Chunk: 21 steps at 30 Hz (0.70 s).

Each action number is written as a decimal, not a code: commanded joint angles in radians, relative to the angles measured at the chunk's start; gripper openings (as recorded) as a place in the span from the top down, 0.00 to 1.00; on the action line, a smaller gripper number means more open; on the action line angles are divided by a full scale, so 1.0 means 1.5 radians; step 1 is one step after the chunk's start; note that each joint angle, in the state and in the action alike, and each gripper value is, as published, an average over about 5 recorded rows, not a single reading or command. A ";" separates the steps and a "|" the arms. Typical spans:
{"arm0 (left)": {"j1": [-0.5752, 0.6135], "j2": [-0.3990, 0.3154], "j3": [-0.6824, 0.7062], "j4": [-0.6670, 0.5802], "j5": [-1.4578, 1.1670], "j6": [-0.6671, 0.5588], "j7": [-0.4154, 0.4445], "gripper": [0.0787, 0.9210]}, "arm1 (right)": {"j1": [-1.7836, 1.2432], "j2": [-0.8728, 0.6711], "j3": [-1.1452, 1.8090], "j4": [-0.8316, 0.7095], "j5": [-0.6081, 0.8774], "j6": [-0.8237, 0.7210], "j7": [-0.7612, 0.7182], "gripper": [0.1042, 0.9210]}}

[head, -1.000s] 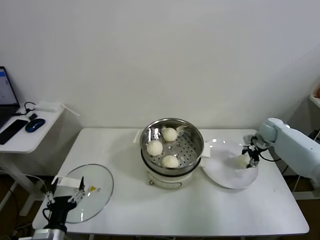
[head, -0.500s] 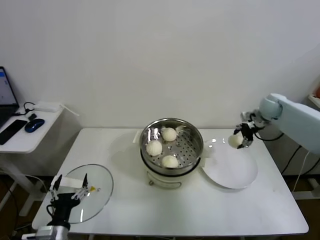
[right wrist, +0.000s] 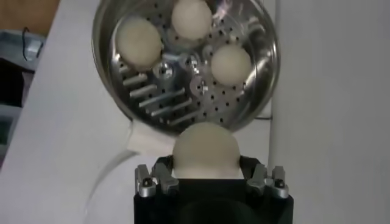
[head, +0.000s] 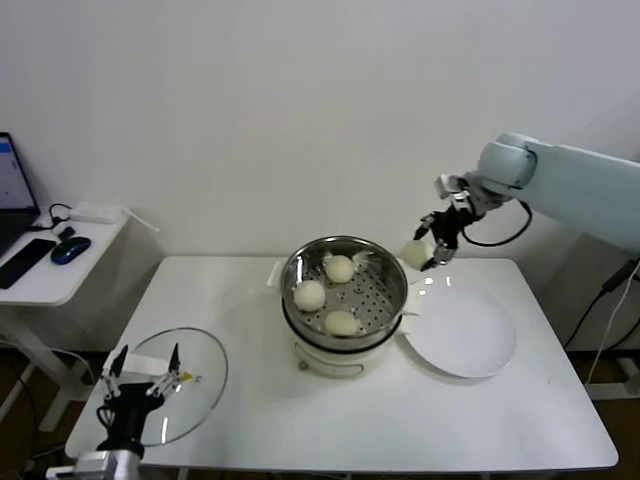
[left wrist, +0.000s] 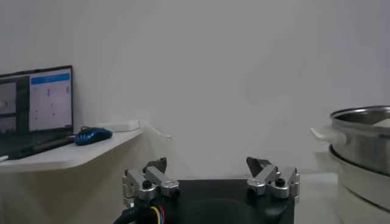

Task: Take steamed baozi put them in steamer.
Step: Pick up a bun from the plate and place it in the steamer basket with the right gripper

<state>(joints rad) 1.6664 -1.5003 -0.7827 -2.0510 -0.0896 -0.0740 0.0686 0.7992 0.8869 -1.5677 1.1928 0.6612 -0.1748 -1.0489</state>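
The shiny steamer (head: 346, 262) stands on its cream base at the table's middle, with three off-white baozi (head: 309, 295) on its perforated bottom. My right gripper (head: 427, 251) is shut on a fourth baozi (head: 415, 254) and holds it in the air just right of the steamer's rim. In the right wrist view the held baozi (right wrist: 205, 150) sits between the fingers, with the steamer (right wrist: 152, 97) and its three buns beyond it. My left gripper (head: 138, 383) is open and empty, parked high at the table's front left over the glass lid; it also shows in the left wrist view (left wrist: 210, 176).
A flat white plate (head: 465, 335) lies bare to the right of the steamer. The glass lid (head: 195, 375) lies at the front left. A side table (head: 45, 270) with a laptop, phone and mouse stands at the far left. The wall is close behind.
My right gripper lifted the baozi off the white plate and carried it up and left to the steamer's right rim. The left arm barely moved.
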 commanded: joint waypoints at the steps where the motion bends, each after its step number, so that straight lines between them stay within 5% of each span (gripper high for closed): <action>1: -0.005 -0.003 0.003 -0.002 0.011 0.003 0.000 0.12 | 0.032 0.099 -0.047 0.041 0.095 -0.040 0.018 0.27; 21: 0.002 0.002 -0.010 0.008 -0.001 -0.002 0.000 0.12 | -0.141 0.127 0.015 -0.066 -0.033 -0.048 0.027 0.26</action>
<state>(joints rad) 1.6717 -1.4991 -0.7973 -2.0456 -0.0921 -0.0771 0.0682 0.6834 1.0481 -1.5648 1.1536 0.6615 -0.2380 -1.0136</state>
